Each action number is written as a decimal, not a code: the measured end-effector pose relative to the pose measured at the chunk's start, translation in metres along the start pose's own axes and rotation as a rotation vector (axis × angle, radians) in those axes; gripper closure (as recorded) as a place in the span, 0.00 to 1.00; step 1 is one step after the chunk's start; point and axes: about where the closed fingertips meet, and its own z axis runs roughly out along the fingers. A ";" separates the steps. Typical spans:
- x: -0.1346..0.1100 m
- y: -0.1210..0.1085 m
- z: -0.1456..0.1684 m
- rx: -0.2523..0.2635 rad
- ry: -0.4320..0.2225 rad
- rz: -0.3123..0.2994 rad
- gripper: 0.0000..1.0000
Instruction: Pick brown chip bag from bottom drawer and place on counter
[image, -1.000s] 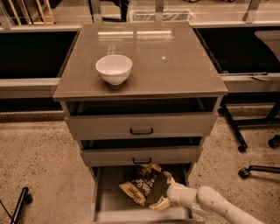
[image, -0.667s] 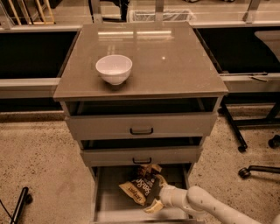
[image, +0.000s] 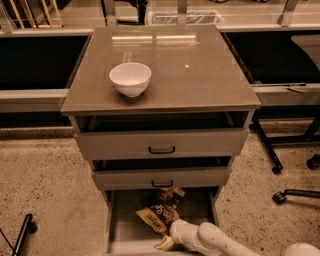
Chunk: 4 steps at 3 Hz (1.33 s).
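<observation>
The brown chip bag (image: 159, 211) lies crumpled in the open bottom drawer (image: 125, 227), toward its middle and back, partly under the drawer above. My gripper (image: 166, 242) is down inside this drawer, at the front edge of the bag and touching or nearly touching its near corner. The white arm (image: 220, 241) reaches in from the lower right. The counter (image: 195, 70) is the glossy grey-brown cabinet top above, with a white bowl (image: 130, 78) on its left half.
The two upper drawers (image: 161, 144) with dark handles stand slightly open above the bottom one. Chair legs and castors (image: 292, 194) stand on the floor at the right. A black pole (image: 22, 234) lies at the lower left. A wire basket (image: 185, 17) sits behind the cabinet.
My arm and gripper have moved left and a little deeper into the bottom drawer, up to the bag's near edge. The bag has hardly shifted.
</observation>
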 end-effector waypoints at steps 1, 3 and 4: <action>0.004 -0.006 0.038 0.038 -0.024 -0.013 0.27; -0.001 -0.023 0.063 0.045 -0.067 0.011 0.73; -0.042 -0.037 0.025 0.013 -0.222 0.001 1.00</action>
